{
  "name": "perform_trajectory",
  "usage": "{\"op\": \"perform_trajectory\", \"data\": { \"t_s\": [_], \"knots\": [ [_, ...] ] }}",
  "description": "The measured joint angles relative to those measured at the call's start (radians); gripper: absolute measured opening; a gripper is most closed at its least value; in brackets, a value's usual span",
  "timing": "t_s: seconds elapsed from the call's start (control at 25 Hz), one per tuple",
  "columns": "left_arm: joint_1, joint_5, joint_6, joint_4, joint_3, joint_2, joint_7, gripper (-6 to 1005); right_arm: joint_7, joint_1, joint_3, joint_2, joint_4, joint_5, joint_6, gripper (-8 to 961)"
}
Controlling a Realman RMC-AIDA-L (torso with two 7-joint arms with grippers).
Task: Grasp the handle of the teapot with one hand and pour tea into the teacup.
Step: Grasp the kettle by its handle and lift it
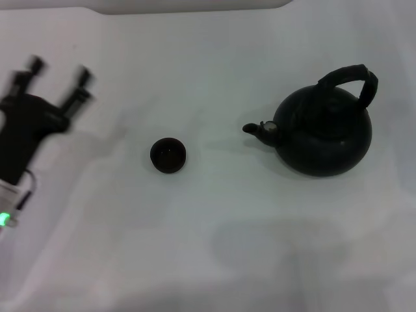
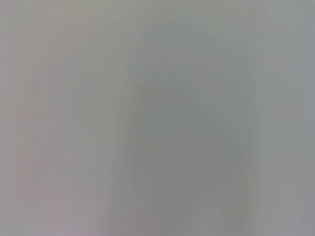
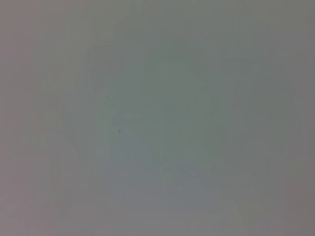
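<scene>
— Teapot (image 1: 325, 133): round, glossy black, upright on the white table (image 1: 214, 247); ribbed handle (image 1: 354, 77) arched over the top, spout toward the teacup (image 1: 168, 155).
— Room around?
— Bare table between cup and pot.
— Left gripper (image 1: 58, 75)?
— Well beyond the teacup, opposite the teapot; fingers spread wide, holding nothing.

Bare white tabletop (image 1: 214, 260), plain test bench, no furnishings

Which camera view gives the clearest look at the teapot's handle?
The head view: the handle arches over the teapot, whole and unobstructed. Both wrist views show only blank surface, with no handle or teapot in them.
</scene>
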Motion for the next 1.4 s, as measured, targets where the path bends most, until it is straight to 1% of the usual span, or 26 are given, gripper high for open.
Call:
{"op": "perform_trajectory", "data": {
  "t_s": [0.08, 0.2, 0.28, 0.32, 0.44, 0.52, 0.64, 0.76, 0.88, 0.96, 1.04, 1.12, 1.24, 1.32, 1.36, 1.4],
  "knots": [
    [0.011, -0.083, -0.031, 0.004, -0.005, 0.001, -0.046, 891, 0.019, -0.024, -0.022, -0.001, 0.012, -0.001, 0.048, 798],
    [0.032, -0.200, -0.025, 0.009, -0.005, 0.002, -0.114, 891, 0.048, -0.081, -0.074, -0.003, 0.007, -0.001, 0.118, 797],
    [0.057, -0.278, -0.022, 0.009, -0.006, -0.001, -0.117, 891, 0.121, -0.134, -0.121, -0.006, -0.026, -0.006, 0.149, 796],
    [0.074, -0.319, -0.022, 0.007, -0.006, -0.003, -0.114, 891, 0.170, -0.172, -0.150, -0.008, -0.060, -0.015, 0.157, 796],
    [0.105, -0.414, -0.023, 0.002, -0.005, -0.004, -0.112, 891, 0.318, -0.309, -0.222, -0.013, -0.217, -0.087, 0.159, 795],
    [0.114, -0.445, -0.021, 0.002, -0.005, -0.003, -0.111, 891, 0.417, -0.394, -0.231, -0.015, -0.334, -0.177, 0.151, 795],
    [0.115, -0.474, -0.019, 0.007, -0.006, -0.002, -0.111, 891, 0.602, -0.511, -0.227, -0.016, -0.521, -0.366, 0.125, 794],
    [0.098, -0.489, -0.004, 0.009, -0.006, 0.001, -0.108, 891, 0.841, -0.592, -0.225, -0.016, -0.730, -0.580, 0.094, 794],
    [0.069, -0.491, 0.019, 0.013, -0.005, 0.002, -0.084, 890, 1.014, -0.649, -0.224, -0.005, -0.903, -0.741, 0.100, 792],
    [0.054, -0.491, 0.026, 0.018, -0.002, 0.003, -0.067, 890, 1.121, -0.686, -0.241, 0.003, -1.019, -0.823, 0.105, 791],
    [0.044, -0.490, 0.028, 0.021, 0.000, 0.005, -0.055, 890, 1.248, -0.713, -0.273, 0.005, -1.124, -0.904, 0.106, 789],
    [0.042, -0.489, 0.027, 0.025, -0.001, 0.006, -0.051, 890, 1.373, -0.724, -0.300, 0.005, -1.214, -0.985, 0.107, 786],
    [0.041, -0.492, 0.018, 0.036, -0.004, 0.008, -0.051, 890, 1.595, -0.736, -0.358, 0.006, -1.381, -1.162, 0.113, 784],
    [0.040, -0.492, 0.015, 0.045, -0.005, 0.009, -0.051, 890, 1.753, -0.742, -0.414, 0.007, -1.488, -1.279, 0.114, 783],
    [0.039, -0.493, 0.013, 0.052, -0.006, 0.010, -0.051, 890, 1.815, -0.742, -0.433, 0.008, -1.520, -1.316, 0.112, 783],
    [0.038, -0.493, 0.008, 0.064, -0.006, 0.010, -0.051, 890, 1.915, -0.743, -0.464, 0.009, -1.573, -1.369, 0.108, 782]
  ]
}}
